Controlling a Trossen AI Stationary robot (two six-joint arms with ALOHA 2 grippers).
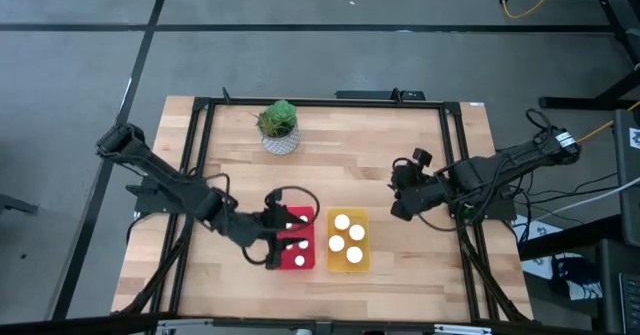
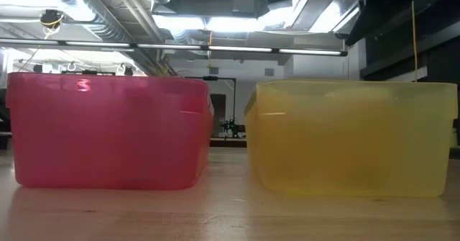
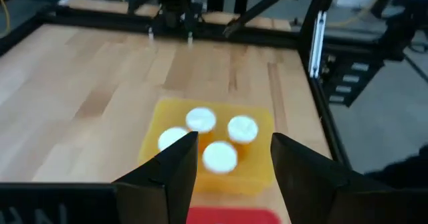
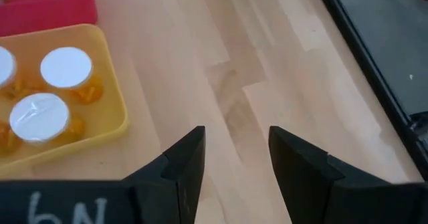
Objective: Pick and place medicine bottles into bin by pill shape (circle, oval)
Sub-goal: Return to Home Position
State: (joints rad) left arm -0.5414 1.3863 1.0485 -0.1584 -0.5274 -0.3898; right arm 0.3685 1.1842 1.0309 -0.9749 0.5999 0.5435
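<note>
A red bin and a yellow bin stand side by side near the table's near edge; both also show in the low view, the red bin and the yellow bin. Several white-capped medicine bottles with orange bodies stand upright in the yellow bin, seen too in the left wrist view and the right wrist view. A few small white caps show in the red bin. My left gripper is open and empty over the red bin's left part. My right gripper is open and empty over bare table, right of the yellow bin.
A potted green plant stands at the table's far side, left of the middle. A black frame rail runs around the tabletop. Bare wood lies between the bins and the plant.
</note>
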